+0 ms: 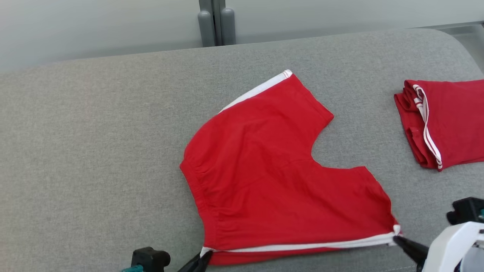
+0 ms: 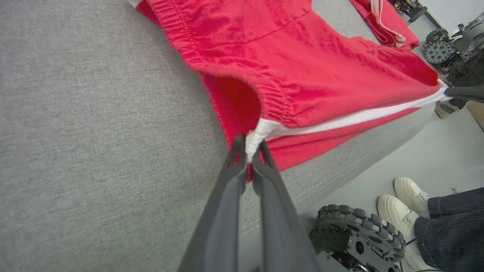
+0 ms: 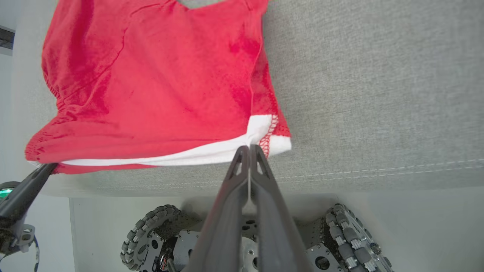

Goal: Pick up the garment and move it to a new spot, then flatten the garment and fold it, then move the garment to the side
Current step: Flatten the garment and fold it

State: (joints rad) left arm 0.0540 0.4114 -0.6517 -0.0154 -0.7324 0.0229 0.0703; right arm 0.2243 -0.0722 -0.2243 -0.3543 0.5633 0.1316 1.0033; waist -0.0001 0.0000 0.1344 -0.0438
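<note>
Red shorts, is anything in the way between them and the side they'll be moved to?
Towards the right, yes: a folded red garment lies on the grey cushion, apart from the red shorts. Towards the left, nothing visible lies on the cushion. The left tool and right tool are shut on the shorts' near striped edge.

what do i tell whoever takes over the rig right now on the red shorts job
Left hand: shut on the red shorts, at the waistband end of the near white stripe.
Right hand: shut on the leg-hem end of that stripe.
Where things are: the shorts lie spread open on the grey surface, with the near edge stretched between both hands. A folded red garment lies apart at the right.
Done: the shorts look placed and mostly flattened.
Left: fold them, then move them to the side.
</note>
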